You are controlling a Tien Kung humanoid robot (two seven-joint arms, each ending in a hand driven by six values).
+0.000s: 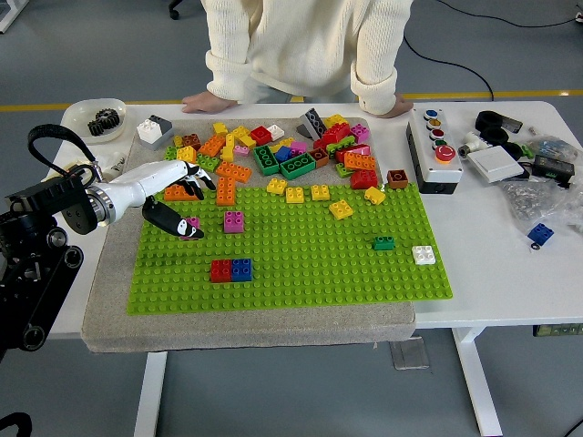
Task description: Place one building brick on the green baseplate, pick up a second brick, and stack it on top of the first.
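Left hand (pixel 178 202) covers most of the pink brick (pixel 192 223), grip unclear. Person (pixel 305 45) cut off at top edge. Left arm (pixel 41 246) cropped at left edge.

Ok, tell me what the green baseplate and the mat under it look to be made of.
The green baseplate looks like rigid moulded plastic: uniform bright colour and regular rows of studs. The mat beneath looks like grey-beige felt or coarse fabric: matte, speckled, with a soft thick edge; the exact fibre can't be told.
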